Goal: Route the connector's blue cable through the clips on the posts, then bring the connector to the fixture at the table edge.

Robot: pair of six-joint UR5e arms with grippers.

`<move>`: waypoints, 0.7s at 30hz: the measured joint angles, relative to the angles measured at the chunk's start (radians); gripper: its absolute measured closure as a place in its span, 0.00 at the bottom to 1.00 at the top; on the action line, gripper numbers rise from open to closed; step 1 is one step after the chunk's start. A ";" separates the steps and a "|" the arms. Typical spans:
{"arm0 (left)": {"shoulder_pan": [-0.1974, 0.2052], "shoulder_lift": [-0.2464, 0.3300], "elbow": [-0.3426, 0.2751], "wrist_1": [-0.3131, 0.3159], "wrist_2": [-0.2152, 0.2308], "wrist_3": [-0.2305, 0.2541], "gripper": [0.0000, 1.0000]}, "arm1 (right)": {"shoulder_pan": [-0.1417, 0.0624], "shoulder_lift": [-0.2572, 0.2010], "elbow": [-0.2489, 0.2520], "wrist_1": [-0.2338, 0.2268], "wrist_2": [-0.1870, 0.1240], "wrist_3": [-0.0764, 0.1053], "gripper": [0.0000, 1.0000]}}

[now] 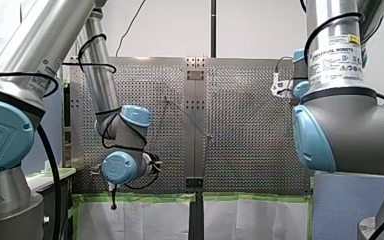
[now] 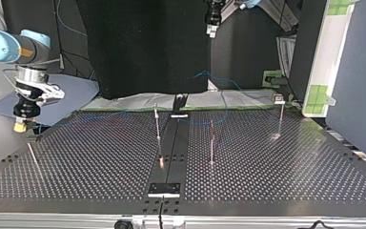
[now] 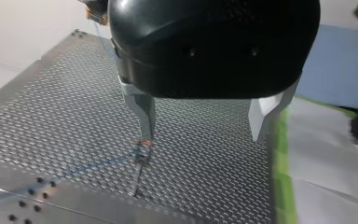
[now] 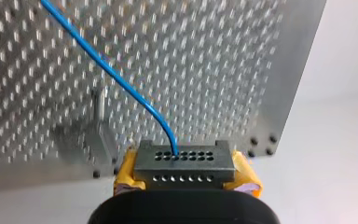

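My right gripper (image 4: 185, 174) is clamped on the grey connector (image 4: 185, 161), with its yellow pads (image 4: 126, 171) against both ends; the blue cable (image 4: 107, 65) leaves one of the connector's upper holes and arcs away over the perforated table (image 4: 223, 56); in the top view this gripper hangs at the frame's far left, beside the table's edge. My left gripper (image 3: 203, 126) stands wide open with nothing between its metal fingers (image 3: 144, 112); a post (image 3: 142, 151) stands just ahead of one fingertip; the cable seems to pass its clip, though that part is blurred.
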 joint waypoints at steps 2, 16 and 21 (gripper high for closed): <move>0.000 0.000 -0.014 -0.014 -0.001 0.009 0.00 | -0.014 0.003 0.000 0.009 -0.002 -0.006 1.00; 0.001 -0.001 0.007 -0.106 -0.006 0.038 0.00 | -0.068 0.089 0.000 0.034 -0.044 -0.054 1.00; 0.003 -0.001 0.010 -0.117 -0.006 0.041 0.00 | -0.082 0.095 -0.010 0.049 -0.082 -0.059 1.00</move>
